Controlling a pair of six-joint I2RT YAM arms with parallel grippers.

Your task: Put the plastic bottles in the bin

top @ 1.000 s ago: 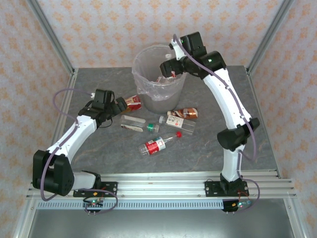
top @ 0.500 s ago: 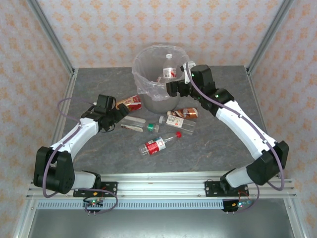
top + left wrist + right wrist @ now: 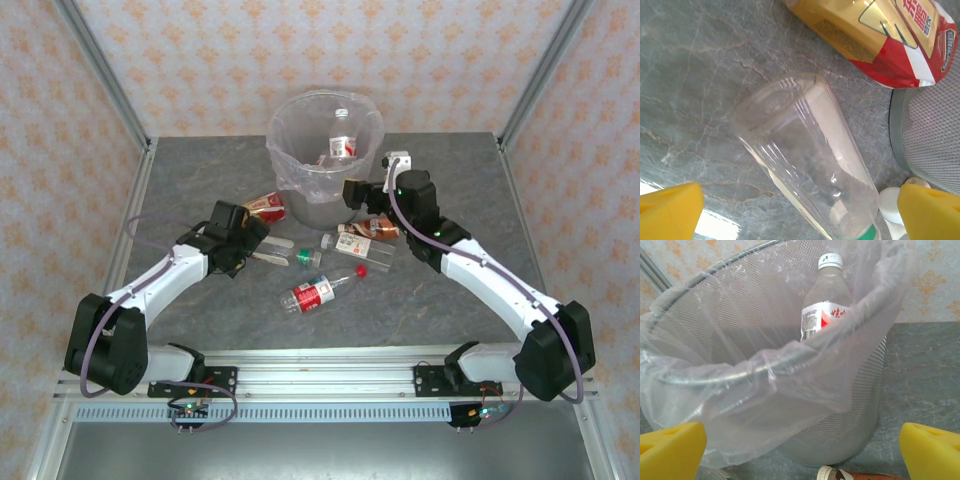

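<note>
Logging the overhead view first: the bin [image 3: 300, 195] stands at the far middle of the table [image 3: 180, 180]. An upright bottle [image 3: 342, 140] with a white cap and a red-and-white label stands inside it, against the far wall. Four more bottles and a packet lie on the table near the bin's foot:
- a red-and-gold packet [image 3: 265, 207] just beside its left side
- a clear bottle [image 3: 285, 250] with a green cap
- a brown-labelled bottle [image 3: 375, 228]
- a white-labelled bottle [image 3: 358, 252]
- a red-labelled bottle [image 3: 318, 292] with a red cap, nearest the arm bases

Overhead, the left gripper [image 3: 252, 235] sits low over the base end of the clear bottle, and I cannot read the finger gap from there. The left wrist view settles it. The yellow pads [image 3: 670, 210] are spread wide, one on each side of the clear bottle, and neither touches it. That view also shows the bottle lying on its side with its base towards the camera. The red-and-gold packet lies just beyond it, and the bin's mesh wall is at the right edge.

Overhead, the right gripper [image 3: 357, 193] is raised beside the bin's right front, near the brown-labelled bottle. In the right wrist view its pads are spread with nothing held. It faces the bin's side, where the crinkled liner bag [image 3: 790, 390] drapes over the rim, a detail also plain from above.
</note>
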